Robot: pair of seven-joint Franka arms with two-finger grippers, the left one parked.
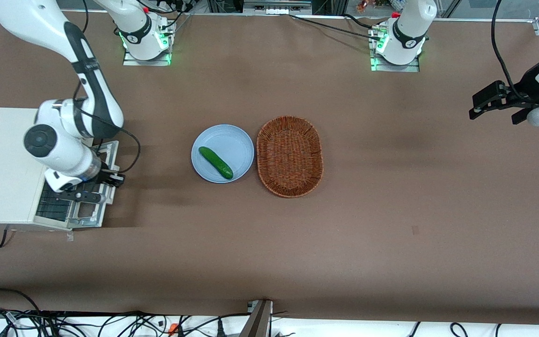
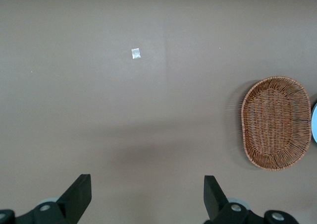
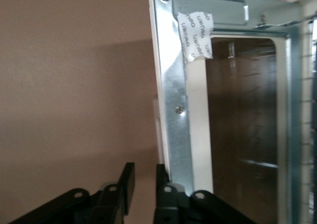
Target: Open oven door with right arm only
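Toaster oven (image 1: pixel 5 168): at nine o'clock on the table, working arm's end.
Oven door (image 1: pixel 92 206): partly open, still tilted up.
Gripper (image 1: pixel 105 180): at the door's free edge, fingers nearly together, apparently on the handle.
Risk: handle slipping, door dropping.
Plate (image 1: pixel 232 140), cucumber (image 1: pixel 215 162), basket (image 1: pixel 289 156): centre, close together.

From high above we look down on the whole table (image 1: pixel 391 234). Our left wrist camera faces straight down from well above, sharing the basket (image 1: pixel 289 156) with it. Our right wrist camera sits close against the oven door (image 3: pixel 188 110), its gripper (image 3: pixel 143 184) visible.
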